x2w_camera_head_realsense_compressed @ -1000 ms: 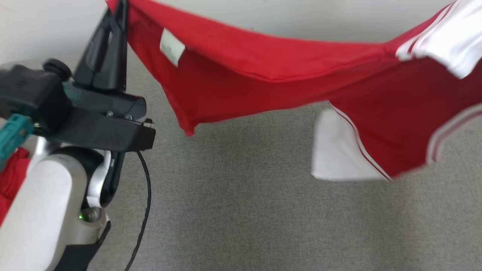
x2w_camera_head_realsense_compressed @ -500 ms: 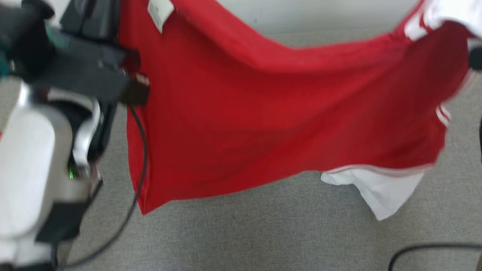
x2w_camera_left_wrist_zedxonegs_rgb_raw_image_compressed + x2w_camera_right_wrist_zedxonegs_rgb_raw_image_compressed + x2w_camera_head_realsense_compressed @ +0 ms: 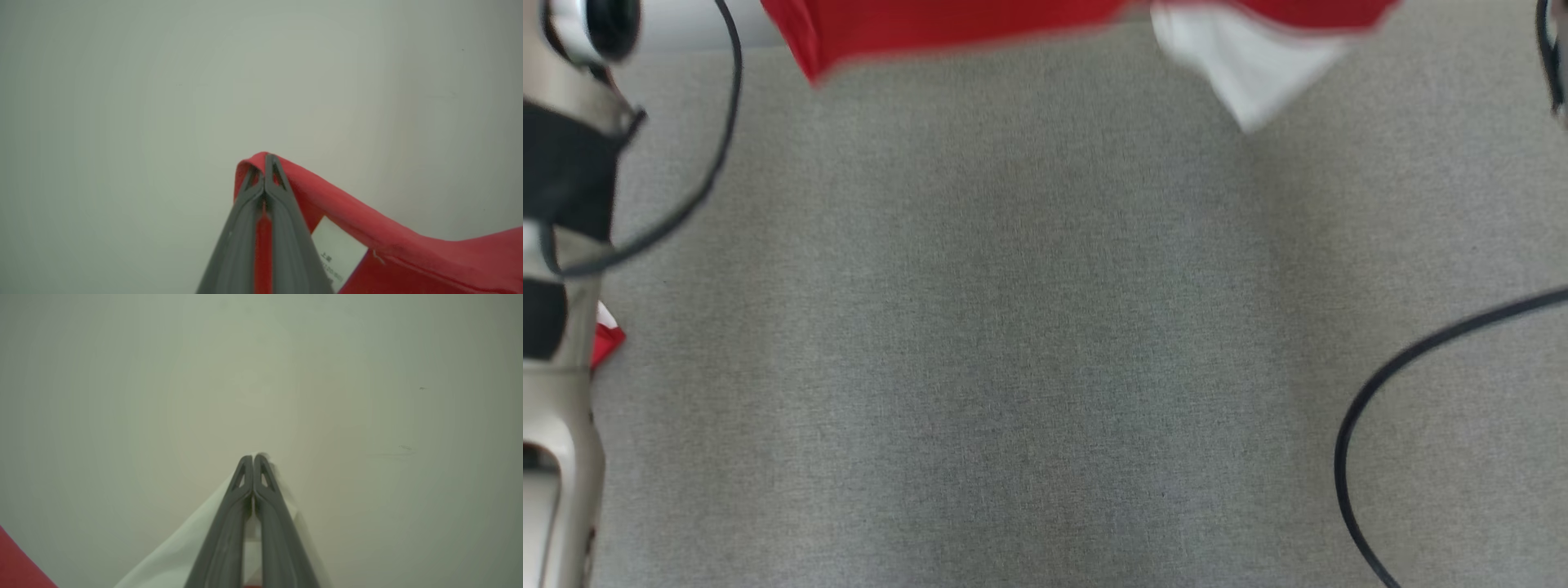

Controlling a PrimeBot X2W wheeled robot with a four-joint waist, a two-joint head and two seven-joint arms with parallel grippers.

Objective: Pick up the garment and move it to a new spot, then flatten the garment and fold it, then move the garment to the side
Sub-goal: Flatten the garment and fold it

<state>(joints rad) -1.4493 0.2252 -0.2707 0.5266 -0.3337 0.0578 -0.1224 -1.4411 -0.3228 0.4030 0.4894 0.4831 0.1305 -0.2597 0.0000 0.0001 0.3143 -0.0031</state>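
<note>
The garment (image 3: 947,24) is a red shirt with white sleeves, held up in the air; its lower red hem and a white sleeve (image 3: 1241,65) hang into the top of the head view. In the left wrist view my left gripper (image 3: 265,161) is shut on a red corner of the garment (image 3: 367,228), with a white care label (image 3: 337,249) just to the right of the fingers. In the right wrist view my right gripper (image 3: 253,459) is shut on white cloth of the garment (image 3: 184,555). Both wrist views face a plain pale wall.
A grey fabric-covered table (image 3: 1013,327) spreads below the hanging cloth. My pale left arm (image 3: 556,245) with its black cable stands at the left edge. A black cable (image 3: 1405,384) loops at the right. A scrap of red cloth (image 3: 605,343) lies beside the left arm.
The garment has gone up the head view: from spanning the picture to only its lower edge at the top. My left gripper has left that view. The table fills more of it.
</note>
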